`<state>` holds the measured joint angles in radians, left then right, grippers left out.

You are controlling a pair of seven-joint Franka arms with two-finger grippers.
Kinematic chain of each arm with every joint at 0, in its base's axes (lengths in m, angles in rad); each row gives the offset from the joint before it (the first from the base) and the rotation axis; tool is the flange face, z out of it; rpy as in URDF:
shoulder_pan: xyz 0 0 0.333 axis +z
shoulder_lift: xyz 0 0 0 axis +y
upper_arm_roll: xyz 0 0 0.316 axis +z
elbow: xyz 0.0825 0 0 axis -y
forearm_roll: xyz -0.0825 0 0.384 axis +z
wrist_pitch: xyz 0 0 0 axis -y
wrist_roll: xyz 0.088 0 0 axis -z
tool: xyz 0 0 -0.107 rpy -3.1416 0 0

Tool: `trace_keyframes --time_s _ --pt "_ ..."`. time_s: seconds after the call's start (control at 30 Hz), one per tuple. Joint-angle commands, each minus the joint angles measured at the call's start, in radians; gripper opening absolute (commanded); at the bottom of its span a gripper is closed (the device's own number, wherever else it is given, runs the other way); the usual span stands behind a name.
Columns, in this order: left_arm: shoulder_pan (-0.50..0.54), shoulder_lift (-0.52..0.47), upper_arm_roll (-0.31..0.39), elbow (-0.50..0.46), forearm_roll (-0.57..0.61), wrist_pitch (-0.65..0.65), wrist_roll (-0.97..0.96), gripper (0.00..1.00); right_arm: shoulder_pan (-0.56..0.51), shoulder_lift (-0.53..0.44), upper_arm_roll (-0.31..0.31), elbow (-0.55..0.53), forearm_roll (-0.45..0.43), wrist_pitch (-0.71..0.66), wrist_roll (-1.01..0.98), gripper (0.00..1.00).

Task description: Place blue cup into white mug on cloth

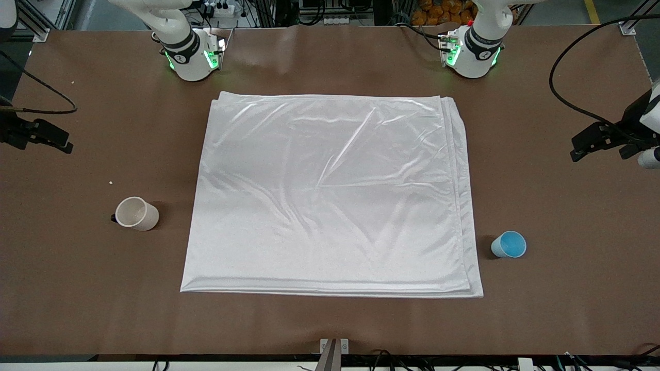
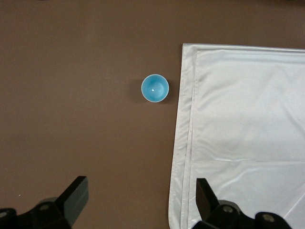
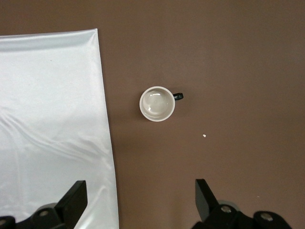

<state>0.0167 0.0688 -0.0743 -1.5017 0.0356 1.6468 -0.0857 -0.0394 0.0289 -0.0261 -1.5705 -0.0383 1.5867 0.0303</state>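
The blue cup (image 1: 509, 244) stands upright on the bare brown table beside the cloth's edge, toward the left arm's end; it also shows in the left wrist view (image 2: 155, 88). The white mug (image 1: 135, 213) stands upright on the bare table toward the right arm's end, with its dark handle pointing away from the cloth (image 1: 330, 196); it also shows in the right wrist view (image 3: 157, 103). The cloth lies flat in the table's middle. My left gripper (image 2: 141, 200) is open and empty, high over the table (image 1: 585, 144). My right gripper (image 3: 141, 200) is open and empty, high over its end (image 1: 54, 140).
A white crumb (image 1: 110, 182) lies on the table near the mug and shows in the right wrist view (image 3: 204, 135). Black cables (image 1: 562, 77) hang over the table's ends. A metal bracket (image 1: 334, 346) sits at the table's front edge.
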Motion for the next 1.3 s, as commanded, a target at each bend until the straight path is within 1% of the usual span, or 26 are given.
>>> trace_keyframes --time_s 0.0,0.57,0.7,0.97,1.13,1.27 --pt "0.005 0.008 -0.002 0.024 -0.005 -0.021 -0.020 1.00 0.007 -0.001 -0.011 0.000 0.015 0.001 -0.007 1.00" --pt "0.009 0.009 0.001 0.024 -0.005 -0.018 -0.020 1.00 0.006 -0.003 -0.011 -0.008 0.017 -0.001 -0.006 1.00" --pt "0.008 0.009 0.001 0.023 -0.003 -0.016 -0.020 1.00 -0.005 -0.004 -0.014 -0.010 0.063 -0.002 -0.013 1.00" --pt "0.005 0.008 0.001 0.023 -0.003 -0.016 -0.020 1.00 -0.007 -0.003 -0.014 -0.011 0.054 0.012 -0.030 1.00" --pt "0.003 0.009 0.001 0.023 0.001 -0.015 -0.014 1.00 -0.008 -0.006 -0.014 -0.040 0.046 0.029 -0.039 1.00" --pt "0.002 0.026 -0.001 0.023 0.003 -0.010 -0.011 1.00 -0.008 -0.024 -0.014 -0.100 0.026 0.096 -0.142 1.00"
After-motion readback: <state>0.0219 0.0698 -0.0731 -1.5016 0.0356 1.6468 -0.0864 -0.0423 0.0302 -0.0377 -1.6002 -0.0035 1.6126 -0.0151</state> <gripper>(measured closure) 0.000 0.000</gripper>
